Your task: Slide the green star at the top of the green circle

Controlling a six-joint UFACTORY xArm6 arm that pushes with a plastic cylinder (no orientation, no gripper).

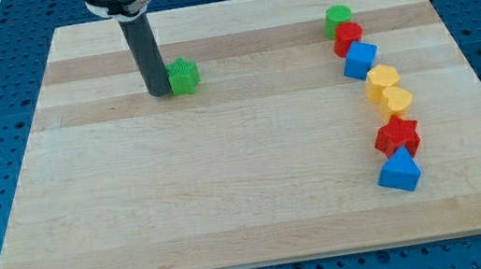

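The green star (183, 75) lies on the wooden board (227, 174) in the upper left part. My tip (159, 92) stands right against the star's left side, touching it or nearly so. The green circle (337, 19) lies far to the view's right, near the board's top edge, at the head of a curved line of blocks.
Below the green circle a line of blocks runs down the right side: a red block (348, 38), a blue cube (360, 60), a yellow block (383, 81), a yellow heart (396, 99), a red star (397, 136) and a blue triangle (399, 171).
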